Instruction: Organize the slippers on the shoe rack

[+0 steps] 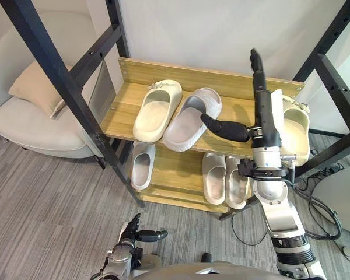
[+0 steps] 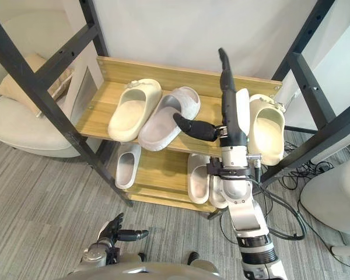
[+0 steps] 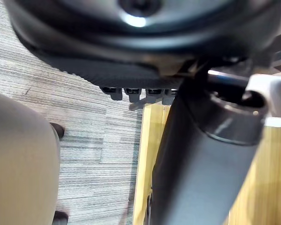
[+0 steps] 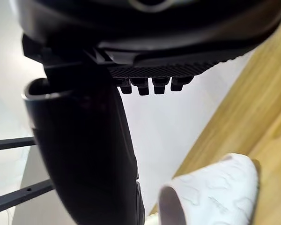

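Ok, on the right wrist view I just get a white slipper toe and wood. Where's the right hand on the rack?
Observer: Over the top shelf, right hand open, fingers straight, between the white slipper and a cream slipper at the shelf's right end.
Operator: And below?
Observer: On the lower shelf, a single pale slipper at the left, a pale pair at the right.
Operator: Left hand?
Observer: Low by the floor, left hand open, holding nothing.

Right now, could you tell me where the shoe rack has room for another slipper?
Lower shelf: bare wood between the single white slipper and the pair. Upper shelf: a gap between the grey slipper and the right-end cream slipper, under the right hand. Its left half is crowded.
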You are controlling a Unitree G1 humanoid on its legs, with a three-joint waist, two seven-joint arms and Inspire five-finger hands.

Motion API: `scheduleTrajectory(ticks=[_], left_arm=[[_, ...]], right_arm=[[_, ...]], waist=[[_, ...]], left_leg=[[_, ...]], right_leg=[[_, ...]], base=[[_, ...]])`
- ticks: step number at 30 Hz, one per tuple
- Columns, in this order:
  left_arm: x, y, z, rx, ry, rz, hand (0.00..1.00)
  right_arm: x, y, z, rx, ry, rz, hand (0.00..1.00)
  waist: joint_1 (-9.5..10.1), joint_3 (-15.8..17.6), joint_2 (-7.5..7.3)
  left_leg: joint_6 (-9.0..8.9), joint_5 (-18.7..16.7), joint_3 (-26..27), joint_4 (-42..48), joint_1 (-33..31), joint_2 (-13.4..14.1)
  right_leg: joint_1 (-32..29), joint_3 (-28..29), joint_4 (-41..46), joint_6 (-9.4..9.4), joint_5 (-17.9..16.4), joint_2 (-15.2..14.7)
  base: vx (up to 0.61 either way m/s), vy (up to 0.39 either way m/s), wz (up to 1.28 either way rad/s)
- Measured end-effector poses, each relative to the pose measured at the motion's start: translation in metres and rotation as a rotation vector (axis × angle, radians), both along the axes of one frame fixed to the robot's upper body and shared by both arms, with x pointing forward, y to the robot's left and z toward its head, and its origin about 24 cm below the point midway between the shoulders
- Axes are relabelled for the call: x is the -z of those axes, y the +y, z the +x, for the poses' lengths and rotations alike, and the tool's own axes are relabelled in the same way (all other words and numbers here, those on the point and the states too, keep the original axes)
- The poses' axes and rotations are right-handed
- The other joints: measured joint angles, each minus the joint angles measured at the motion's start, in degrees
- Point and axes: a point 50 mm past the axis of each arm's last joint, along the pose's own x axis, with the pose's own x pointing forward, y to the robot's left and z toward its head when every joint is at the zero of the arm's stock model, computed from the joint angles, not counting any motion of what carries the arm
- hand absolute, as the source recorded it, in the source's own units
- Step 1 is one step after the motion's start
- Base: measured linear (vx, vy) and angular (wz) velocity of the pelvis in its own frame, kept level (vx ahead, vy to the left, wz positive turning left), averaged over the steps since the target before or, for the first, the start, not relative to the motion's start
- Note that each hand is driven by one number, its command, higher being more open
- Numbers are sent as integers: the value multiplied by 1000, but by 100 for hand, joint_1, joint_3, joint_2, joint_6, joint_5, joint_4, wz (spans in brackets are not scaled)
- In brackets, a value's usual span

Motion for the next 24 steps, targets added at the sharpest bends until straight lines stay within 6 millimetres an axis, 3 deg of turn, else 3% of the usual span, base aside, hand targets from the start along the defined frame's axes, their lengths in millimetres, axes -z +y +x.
scheduleTrajectory(ticks=[4,19,20,24], left_arm=[[0,1,0,0,0,2,100],[0,0,0,-7,0,-1,100],[0,0,0,-7,0,-1,100],[0,0,0,-7,0,-1,100]], right_arm=[[16,-2,5,18,79,-7,100],[22,6,16,13,104,6,100],[22,6,17,13,104,7,0],[20,7,23,14,102,5,0]], waist=[[9,-7,13],[46,-21,20],[46,-20,20],[54,-21,19]], left_leg=[[-3,2,-21,-5,-28,-5],[-74,226,-202,-196,-95,-4],[-73,240,-204,-214,-96,-3],[-76,276,-203,-229,-114,-2]], right_leg=[[-2,-33,-25,1,2,1],[-43,-203,-57,8,28,15],[-51,-204,-58,5,35,15],[-77,-196,-62,-2,71,18]], base=[[0,0,3],[-27,-6,5],[-42,-14,2],[-35,3,0]])
